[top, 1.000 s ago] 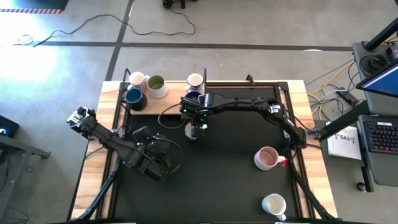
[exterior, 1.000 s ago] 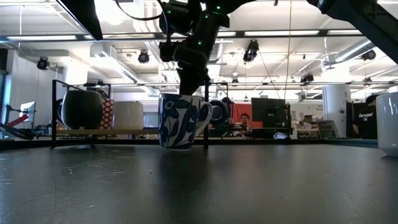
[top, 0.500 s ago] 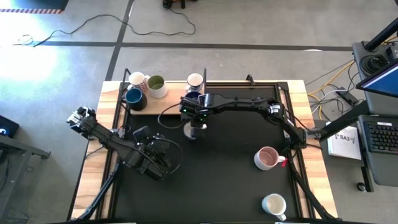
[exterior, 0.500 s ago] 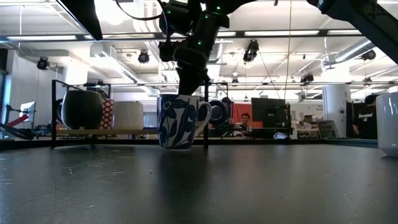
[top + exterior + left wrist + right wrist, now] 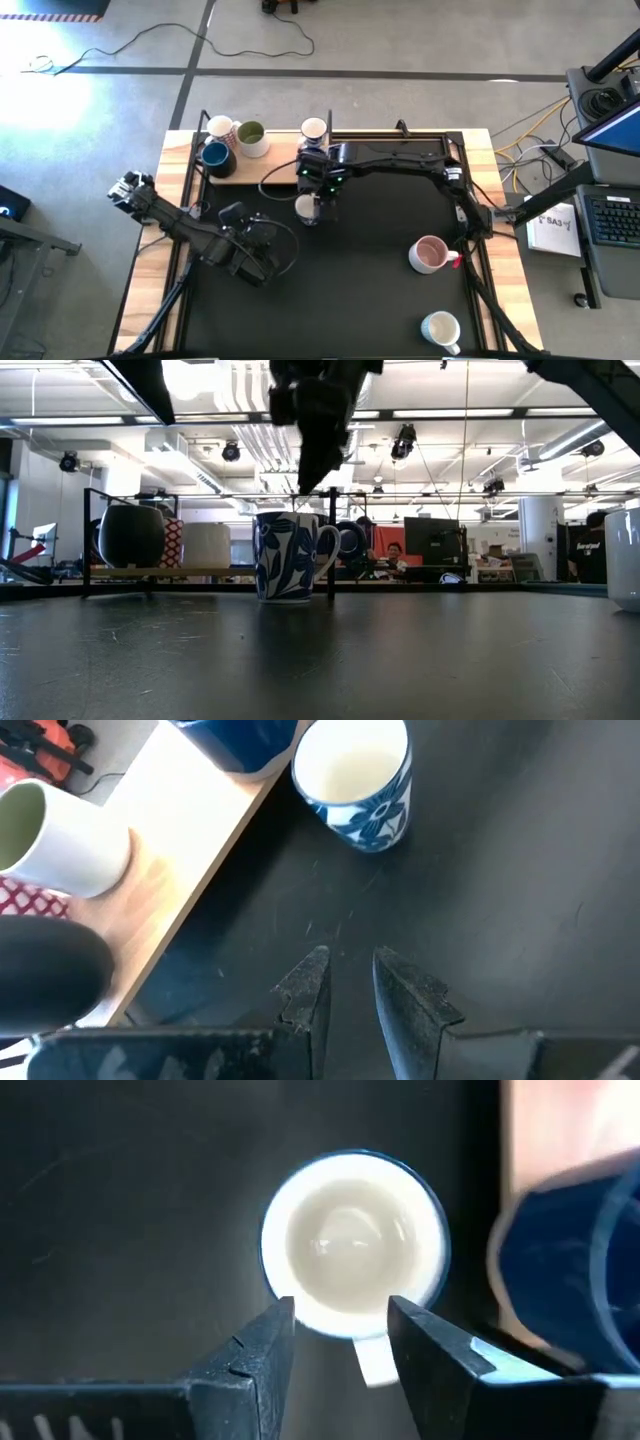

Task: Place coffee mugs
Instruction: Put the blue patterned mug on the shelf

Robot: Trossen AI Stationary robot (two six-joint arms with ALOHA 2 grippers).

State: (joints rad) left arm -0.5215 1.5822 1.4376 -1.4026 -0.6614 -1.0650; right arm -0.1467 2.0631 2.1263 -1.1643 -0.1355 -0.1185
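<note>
A white mug with blue leaf print [image 5: 290, 555] stands upright on its base on the black mat [image 5: 360, 290], its handle toward the right arm. My right gripper [image 5: 306, 478] hangs open just above its rim, touching nothing; in the right wrist view the mug [image 5: 355, 1240] lies below the spread fingers [image 5: 340, 1320]. My left gripper [image 5: 347, 970] waits over the mat's left half [image 5: 262, 232], narrowly open and holding nothing, facing the printed mug [image 5: 355, 780]. A pink mug [image 5: 430, 253] and a white mug [image 5: 440, 327] stand on the right.
A wooden shelf [image 5: 270, 162] along the far left carries a red-printed mug [image 5: 220, 128], an olive-lined mug [image 5: 251, 133], a dark blue mug [image 5: 215, 155] and a white mug [image 5: 313, 128]. Another dark blue mug [image 5: 570, 1250] stands right behind the printed one.
My right gripper has opened, let go of the printed mug and risen straight above it. The mug, slightly tilted in the grip before, now stands upright on the mat by itself.
</note>
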